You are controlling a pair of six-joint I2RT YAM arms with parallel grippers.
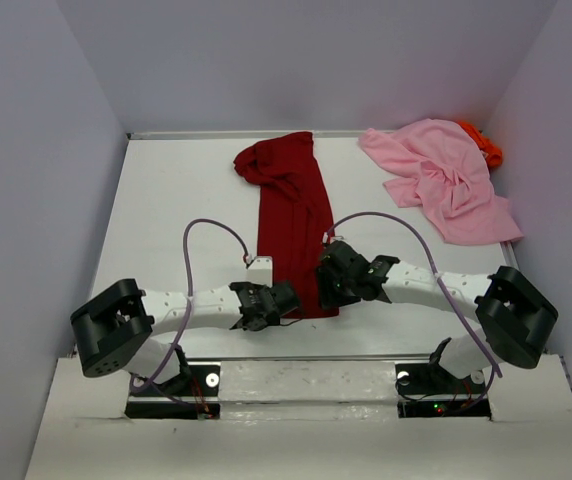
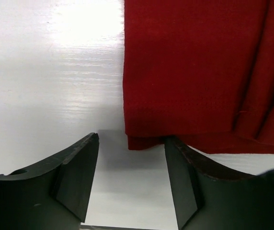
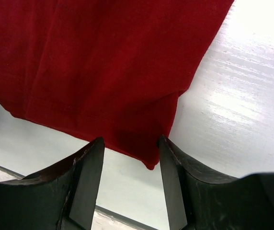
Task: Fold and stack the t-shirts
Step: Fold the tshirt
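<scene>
Nearest, at the near edge of the white table [image 1: 166,220], the two arm bases sit side by side, and both arms reach inward toward the middle. A purple cable [image 1: 209,224] loops above the left arm.

The left gripper [image 1: 280,301] is low at the near left corner of the dark red t-shirt [image 1: 291,215]. In the left wrist view its fingers [image 2: 74,179] are spread wide, with bare table between them. The shirt's near left corner [image 2: 130,143] lies just ahead of the gap, and the tip of the right-hand finger reaches the hem. Nothing is pinched.

Just right of it, the right gripper [image 1: 328,284] sits at the shirt's near right corner. In the right wrist view its fingers [image 3: 86,182] are likewise parted. The pointed corner of the red cloth [image 3: 149,158] dips between the two fingertips, which are not closed on it.

The dark red t-shirt is folded into a long narrow strip running from the grippers away toward the far wall, lying roughly in the middle of the table. Its near hem shows doubled layers in the left wrist view, with lengthwise creases on the right side. Its far end is bunched and spreads a little to the left.

Further right, in the far right part of the table, the light pink t-shirt [image 1: 444,180] lies crumpled and unfolded, well apart from the red one. Beyond it, in the far right corner against the wall, the bright orange t-shirt [image 1: 483,147] shows only as a small part, mostly covered by the pink cloth.
</scene>
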